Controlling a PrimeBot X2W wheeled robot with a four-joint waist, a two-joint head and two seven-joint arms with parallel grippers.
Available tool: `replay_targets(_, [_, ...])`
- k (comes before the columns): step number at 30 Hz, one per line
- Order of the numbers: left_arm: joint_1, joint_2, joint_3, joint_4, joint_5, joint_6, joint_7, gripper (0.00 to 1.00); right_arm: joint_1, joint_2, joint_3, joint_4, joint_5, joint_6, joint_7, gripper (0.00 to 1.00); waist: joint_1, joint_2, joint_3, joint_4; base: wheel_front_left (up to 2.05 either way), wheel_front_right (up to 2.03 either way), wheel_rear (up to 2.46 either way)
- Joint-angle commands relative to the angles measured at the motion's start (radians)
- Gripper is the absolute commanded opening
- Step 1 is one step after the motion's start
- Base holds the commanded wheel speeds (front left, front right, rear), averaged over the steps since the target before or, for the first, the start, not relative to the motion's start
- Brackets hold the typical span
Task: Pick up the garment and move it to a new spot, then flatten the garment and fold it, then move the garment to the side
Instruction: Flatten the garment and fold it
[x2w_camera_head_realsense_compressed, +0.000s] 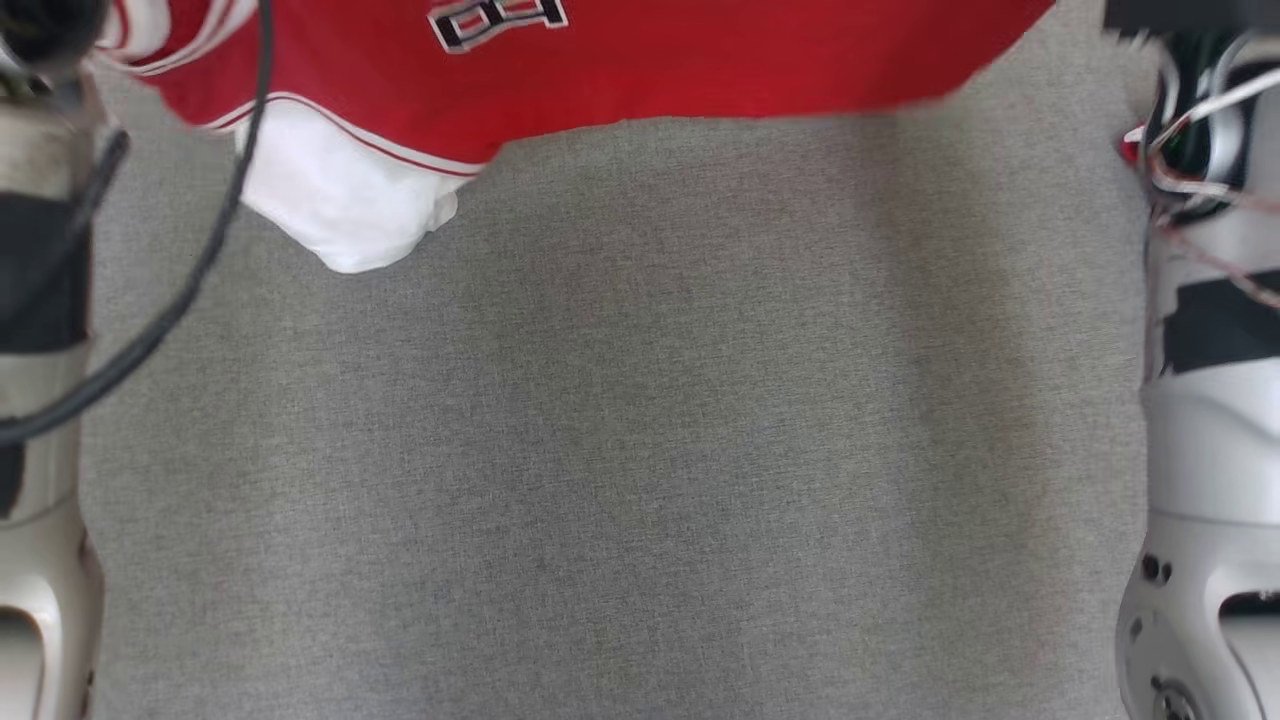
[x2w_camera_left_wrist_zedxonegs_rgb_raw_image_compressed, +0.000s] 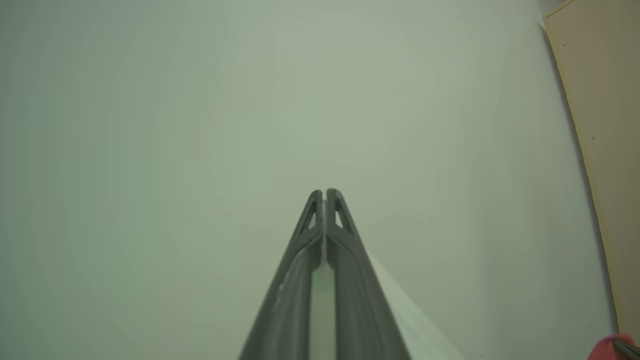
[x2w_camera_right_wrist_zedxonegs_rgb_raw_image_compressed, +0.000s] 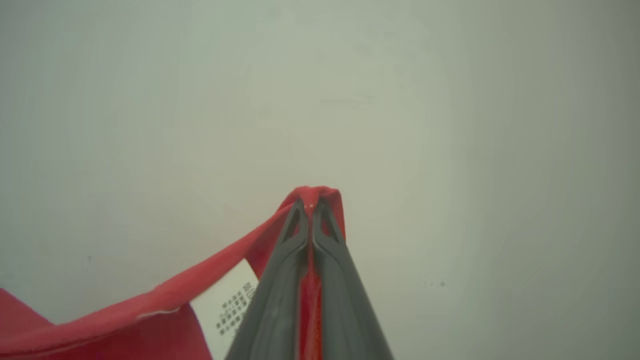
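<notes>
The garment (x2w_camera_head_realsense_compressed: 620, 70) is a red jersey with white trim and a black-and-white print. It hangs across the top of the head view, its lower hem clear of the grey table (x2w_camera_head_realsense_compressed: 640, 450). A white sleeve (x2w_camera_head_realsense_compressed: 340, 200) droops below the hem at the left. My right gripper (x2w_camera_right_wrist_zedxonegs_rgb_raw_image_compressed: 311, 202) is shut on a red fold of the garment (x2w_camera_right_wrist_zedxonegs_rgb_raw_image_compressed: 150, 310), with a white care label (x2w_camera_right_wrist_zedxonegs_rgb_raw_image_compressed: 230, 300) beside the fingers. My left gripper (x2w_camera_left_wrist_zedxonegs_rgb_raw_image_compressed: 324, 192) is shut with a thin strip of white fabric (x2w_camera_left_wrist_zedxonegs_rgb_raw_image_compressed: 410, 310) pinched between its fingers and trailing down to the right.
My pale left forearm (x2w_camera_head_realsense_compressed: 40, 300), with a black cable (x2w_camera_head_realsense_compressed: 200, 260) looping off it, runs down the left edge of the head view. My right forearm (x2w_camera_head_realsense_compressed: 1210, 400) runs down the right edge. Both wrist views face a plain pale wall. A beige panel (x2w_camera_left_wrist_zedxonegs_rgb_raw_image_compressed: 600, 125) stands at the left wrist view's right edge.
</notes>
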Motion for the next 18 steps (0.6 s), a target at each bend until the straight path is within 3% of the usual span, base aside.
replay_targets(1, [0.033, 0.005, -0.012, -0.004, -0.012, -0.001, -0.002, 0.00, 0.026, 0.002, 0.004, 0.005, -0.009, -0.002, 0.000, 0.00, 0.0000, -0.0001, 0.002, 0.003, 0.00, 0.00, 0.00])
replay_targets(18, [0.215, 0.073, -0.150, -0.041, -0.126, -0.002, -0.003, 0.00, 0.162, -0.046, 0.015, 0.047, 0.011, -0.002, -0.001, 0.00, 0.0000, -0.0001, -0.042, 0.034, 0.00, 0.00, 0.00])
